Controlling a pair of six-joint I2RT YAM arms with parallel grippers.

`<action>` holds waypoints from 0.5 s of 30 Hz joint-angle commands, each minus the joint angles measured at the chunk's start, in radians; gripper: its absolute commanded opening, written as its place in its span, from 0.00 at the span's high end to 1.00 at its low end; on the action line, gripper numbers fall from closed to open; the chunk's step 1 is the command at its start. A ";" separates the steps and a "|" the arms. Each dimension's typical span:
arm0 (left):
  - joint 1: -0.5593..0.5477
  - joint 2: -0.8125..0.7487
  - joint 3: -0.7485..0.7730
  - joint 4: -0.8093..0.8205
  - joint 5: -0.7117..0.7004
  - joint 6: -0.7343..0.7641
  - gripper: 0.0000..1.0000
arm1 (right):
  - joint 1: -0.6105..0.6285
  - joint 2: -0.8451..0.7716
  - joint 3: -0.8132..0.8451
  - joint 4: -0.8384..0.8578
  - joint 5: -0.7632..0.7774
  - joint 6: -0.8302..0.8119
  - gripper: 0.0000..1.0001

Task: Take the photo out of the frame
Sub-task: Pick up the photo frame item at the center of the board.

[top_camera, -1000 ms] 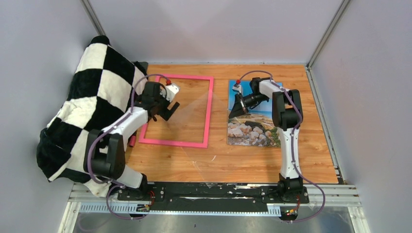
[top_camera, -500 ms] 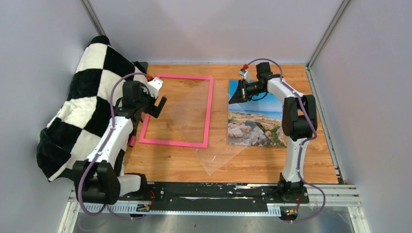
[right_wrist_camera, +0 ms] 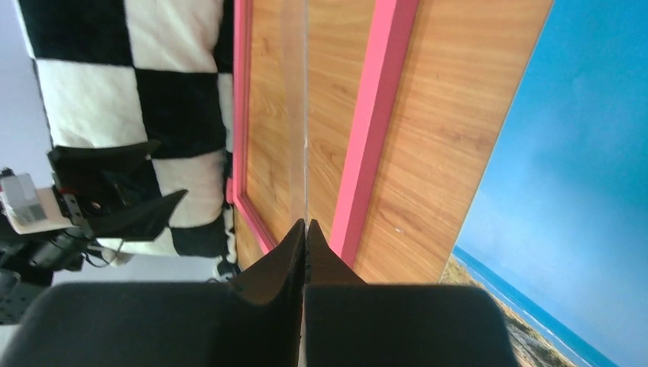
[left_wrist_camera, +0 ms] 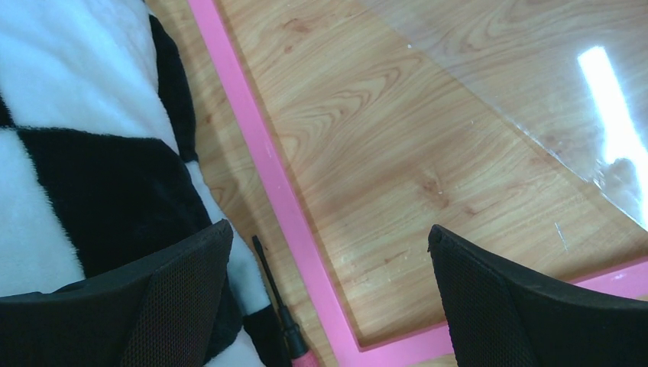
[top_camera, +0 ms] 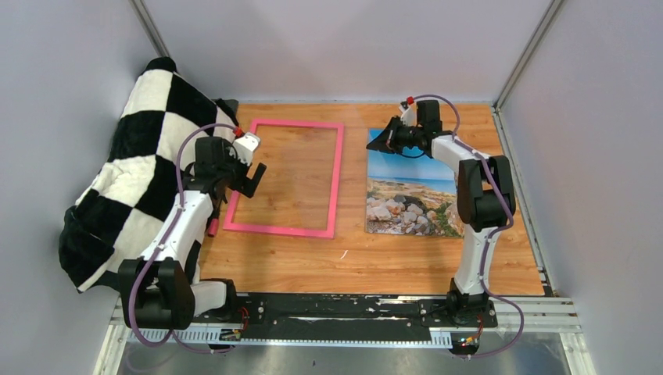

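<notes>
Right gripper [right_wrist_camera: 306, 225]: fingers pressed together on the edge of a clear sheet [left_wrist_camera: 520, 92], at the far top corner of the photo [top_camera: 410, 195]. Photo lies flat on the table [top_camera: 391, 266], just right of the frame [top_camera: 336, 180], apart from it. Left gripper [left_wrist_camera: 328, 306]: fingers wide apart, frame's left rail between them. Checkered blanket [top_camera: 148, 172] left; pink-handled tool [left_wrist_camera: 275, 298] beside the rail.

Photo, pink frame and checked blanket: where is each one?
photo [top_camera: 410, 191], overhead view, on the shoreline at its middle.
pink frame [top_camera: 337, 176], overhead view, the bar nearest the photo.
checked blanket [top_camera: 141, 172], overhead view, on its middle.
</notes>
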 commanded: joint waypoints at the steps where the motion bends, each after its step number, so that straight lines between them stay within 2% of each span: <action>1: 0.005 -0.018 -0.020 0.018 0.020 0.005 0.00 | -0.008 -0.078 -0.063 0.230 0.076 0.188 1.00; 5: 0.005 -0.009 -0.022 0.022 0.030 0.004 0.00 | -0.005 -0.128 -0.125 0.297 0.182 0.213 1.00; 15: 0.005 0.005 -0.029 0.030 0.042 0.001 0.00 | 0.044 -0.139 -0.297 0.348 0.298 0.169 1.00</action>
